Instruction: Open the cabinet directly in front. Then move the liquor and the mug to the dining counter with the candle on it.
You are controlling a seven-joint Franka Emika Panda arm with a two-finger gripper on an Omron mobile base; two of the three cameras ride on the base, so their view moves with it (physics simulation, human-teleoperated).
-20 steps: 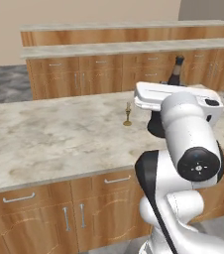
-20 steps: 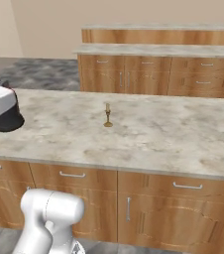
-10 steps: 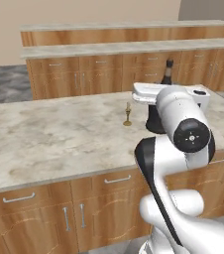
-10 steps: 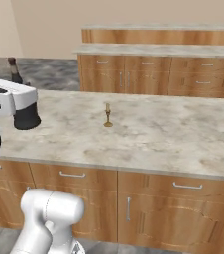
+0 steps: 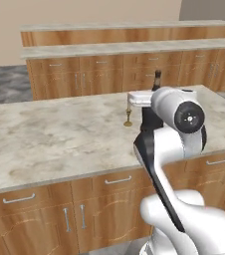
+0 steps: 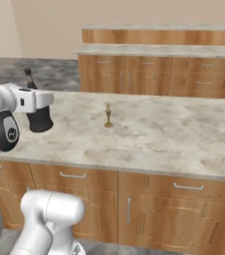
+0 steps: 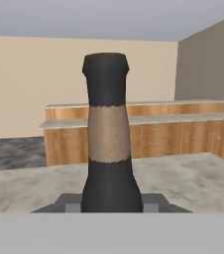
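Note:
My gripper is shut on the liquor, a near-black bottle with a brownish band on its neck, held upright. The bottle neck rises behind my white hand over the right part of the dining counter. From the other side the liquor and gripper are at the counter's left end. I cannot tell whether the bottle's base touches the marble. The brass candle stands just left of my hand; in the right base view the candle is to its right. The mug and the cabinet are out of view.
The dining counter has a pale marble top over wooden drawers and doors with silver handles. Two long wood-fronted wall counters run behind it across a grey floor. My own arm covers the counter's near right edge.
The arm has swung the liquor in over the counter toward the candle and a little lower. The candle has not moved.

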